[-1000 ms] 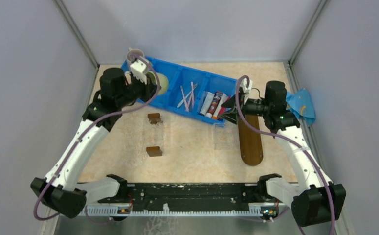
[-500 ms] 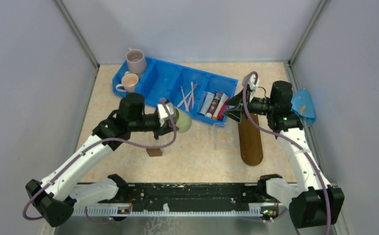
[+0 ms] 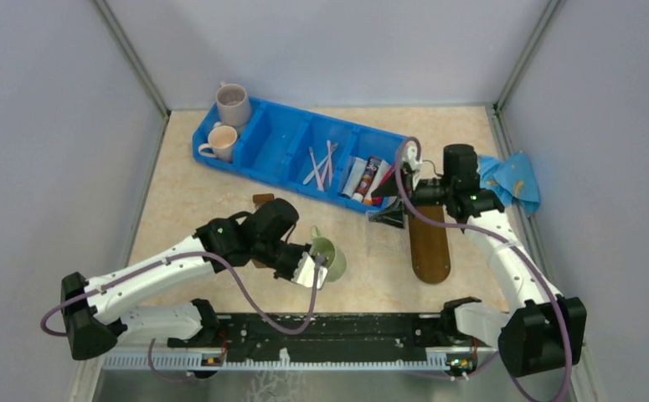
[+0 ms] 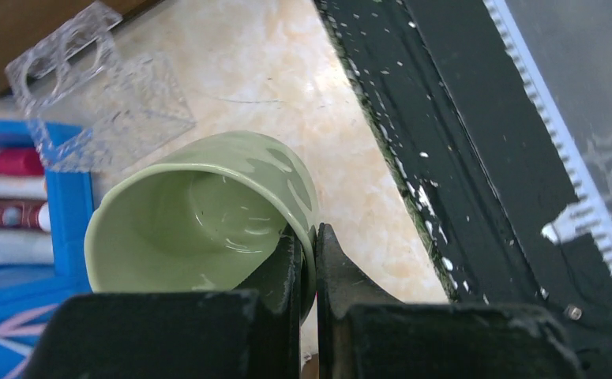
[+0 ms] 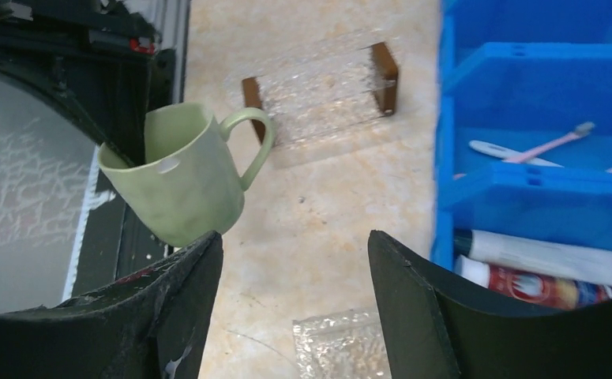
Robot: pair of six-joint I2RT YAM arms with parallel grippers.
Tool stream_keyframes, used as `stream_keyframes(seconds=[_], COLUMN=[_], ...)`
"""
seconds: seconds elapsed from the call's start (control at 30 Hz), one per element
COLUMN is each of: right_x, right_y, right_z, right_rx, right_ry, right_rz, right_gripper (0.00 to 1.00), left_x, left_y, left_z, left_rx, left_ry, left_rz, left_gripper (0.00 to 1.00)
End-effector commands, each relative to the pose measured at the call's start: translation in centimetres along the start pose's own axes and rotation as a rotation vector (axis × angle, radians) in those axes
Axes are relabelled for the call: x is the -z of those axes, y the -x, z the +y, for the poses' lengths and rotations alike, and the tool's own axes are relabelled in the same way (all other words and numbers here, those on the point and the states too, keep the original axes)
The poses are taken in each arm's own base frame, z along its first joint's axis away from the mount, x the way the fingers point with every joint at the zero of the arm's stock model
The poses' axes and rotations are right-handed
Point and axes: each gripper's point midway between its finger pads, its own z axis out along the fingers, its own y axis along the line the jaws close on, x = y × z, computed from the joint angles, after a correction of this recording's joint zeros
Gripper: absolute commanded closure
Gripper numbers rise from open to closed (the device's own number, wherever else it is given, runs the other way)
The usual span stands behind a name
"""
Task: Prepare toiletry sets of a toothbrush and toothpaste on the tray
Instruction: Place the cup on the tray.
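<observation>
Pale pink and white toothbrushes (image 3: 321,163) (image 5: 539,146) lie in a middle compartment of the blue bin (image 3: 283,134). White and red toothpaste tubes (image 3: 367,177) (image 5: 547,262) fill the compartment beside them. The dark brown oval tray (image 3: 428,243) lies bare at the right. Just left of the tray's far end, by the bin's right corner, my right gripper (image 3: 385,203) (image 5: 293,241) hangs open over the table with nothing in it. My left gripper (image 3: 312,270) (image 4: 309,245) is shut on the rim of a green mug (image 3: 327,255) (image 4: 200,213), tilted near the front rail.
Two pale mugs (image 3: 233,102) stand in the bin's left end. A clear holder (image 3: 385,239) (image 4: 101,95) sits left of the tray. A clear rack with brown end blocks (image 5: 318,91) (image 3: 263,199) is behind the left arm. A blue cloth (image 3: 513,180) lies far right. The black rail (image 4: 484,158) runs along the near edge.
My left arm has carried the green mug from the bin down toward the front rail. The right gripper has opened wider and shifted a little off the bin's corner.
</observation>
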Motion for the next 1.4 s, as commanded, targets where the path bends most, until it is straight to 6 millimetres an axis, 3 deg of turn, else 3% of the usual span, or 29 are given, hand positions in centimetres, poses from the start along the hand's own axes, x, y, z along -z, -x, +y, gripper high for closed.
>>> stream_keyframes(seconds=[0.0, 0.3, 0.43, 0.93, 1.37], right_x=[-1.2, -2.4, -3.3, -7.2, -9.4], right_y=[-0.6, -5.4, -6.0, -6.4, -9.4], right_z=[3.0, 7.5, 8.3, 7.0, 7.9], right_rx=[0.209, 0.523, 0.548, 0.665, 0.756], right_ry=[0.157, 0.416, 0.503, 0.631, 0.754], right_rz=[0.028, 0.037, 0.06, 0.115, 0.239], right_gripper=[0.31, 0.22, 0.23, 0.26, 0.45], left_x=[0.1, -0.5, -1.3, -3.1, -3.8], left_y=[0.5, 0.1, -1.1, -3.8, -4.3], left_z=[-1.4, -3.5, -3.3, -2.7, -2.9], left_rx=[-0.284, -0.482, -0.567, -0.701, -0.795], left_ry=[-0.073, -0.171, -0.192, -0.254, -0.298], left_rz=[-0.002, -0.004, 0.08, 0.239, 0.298], left_gripper=[1.0, 1.0, 1.0, 1.0, 1.0])
